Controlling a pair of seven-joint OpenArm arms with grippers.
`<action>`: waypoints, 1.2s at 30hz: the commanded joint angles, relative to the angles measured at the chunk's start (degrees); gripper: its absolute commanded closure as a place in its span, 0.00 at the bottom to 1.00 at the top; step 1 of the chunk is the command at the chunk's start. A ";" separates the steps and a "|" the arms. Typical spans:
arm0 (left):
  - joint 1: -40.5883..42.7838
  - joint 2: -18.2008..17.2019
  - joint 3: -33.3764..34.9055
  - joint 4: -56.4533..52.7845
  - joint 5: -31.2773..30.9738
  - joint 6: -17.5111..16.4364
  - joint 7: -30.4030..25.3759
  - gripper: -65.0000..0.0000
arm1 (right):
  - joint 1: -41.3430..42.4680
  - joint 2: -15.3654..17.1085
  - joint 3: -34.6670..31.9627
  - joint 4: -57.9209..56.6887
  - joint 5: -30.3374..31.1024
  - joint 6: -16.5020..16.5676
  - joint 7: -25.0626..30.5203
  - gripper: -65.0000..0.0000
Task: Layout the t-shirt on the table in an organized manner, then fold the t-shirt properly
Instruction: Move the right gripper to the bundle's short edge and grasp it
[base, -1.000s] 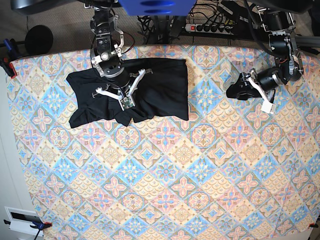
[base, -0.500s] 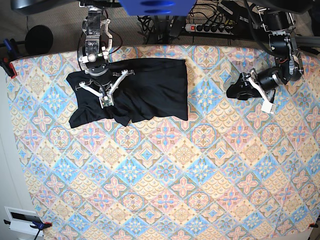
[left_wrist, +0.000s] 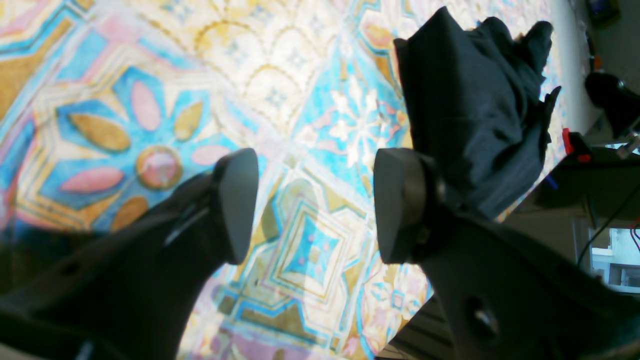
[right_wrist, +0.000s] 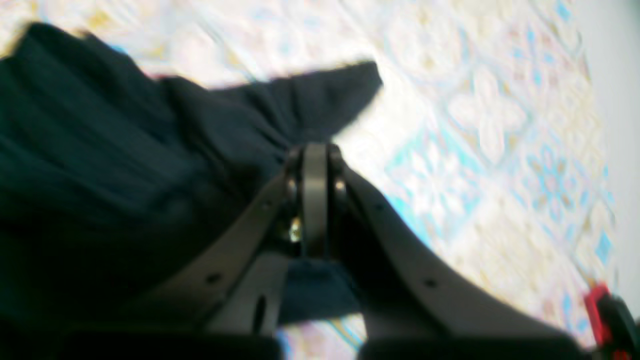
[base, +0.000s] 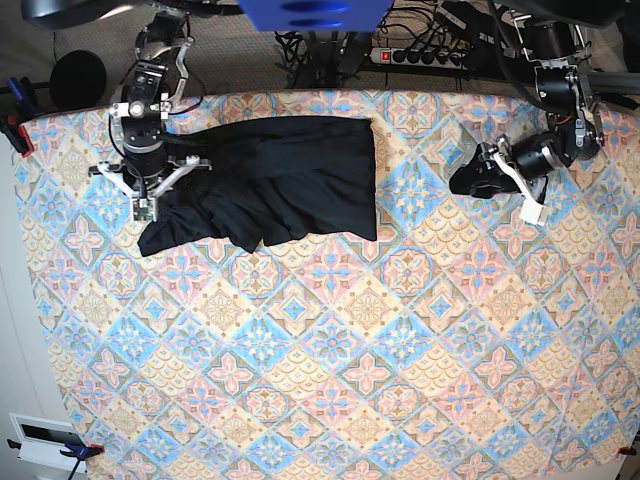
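Observation:
The black t-shirt (base: 280, 175) lies bunched at the back left of the patterned table (base: 330, 330). Its right side is roughly squared and its left side is creased. My right gripper (base: 147, 206) is at the shirt's left edge, shut on nothing and held well above the cloth. In the right wrist view, folds of the t-shirt (right_wrist: 125, 165) lie below that gripper's (right_wrist: 315, 155) closed, empty fingertips. My left gripper (base: 466, 183) hovers over bare cloth to the right of the shirt. It stands open (left_wrist: 315, 200) with nothing between its fingers, and the t-shirt (left_wrist: 470, 115) lies beyond it.
A power strip (base: 425, 55) and cables lie behind the table's back edge. A red clamp (base: 16, 132) grips the left edge near a round black object (base: 78, 78). A white device (base: 45, 440) sits off the front left corner.
My right gripper has travelled left from the shirt's middle to its left edge, staying shut and passing above the fabric. The left arm has barely moved.

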 joint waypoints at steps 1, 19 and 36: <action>-0.47 -0.94 -0.41 0.80 -1.26 -0.38 -0.85 0.48 | 0.44 0.32 1.20 1.01 0.81 -0.32 1.33 1.00; -0.03 -0.32 -0.41 0.80 -1.35 -0.38 -0.85 0.48 | 8.53 19.92 16.58 -25.98 68.15 4.25 -17.39 0.54; 0.76 -0.23 -0.41 0.80 -1.35 -0.38 -0.85 0.48 | 8.53 22.65 9.72 -41.01 68.32 7.77 -17.31 0.54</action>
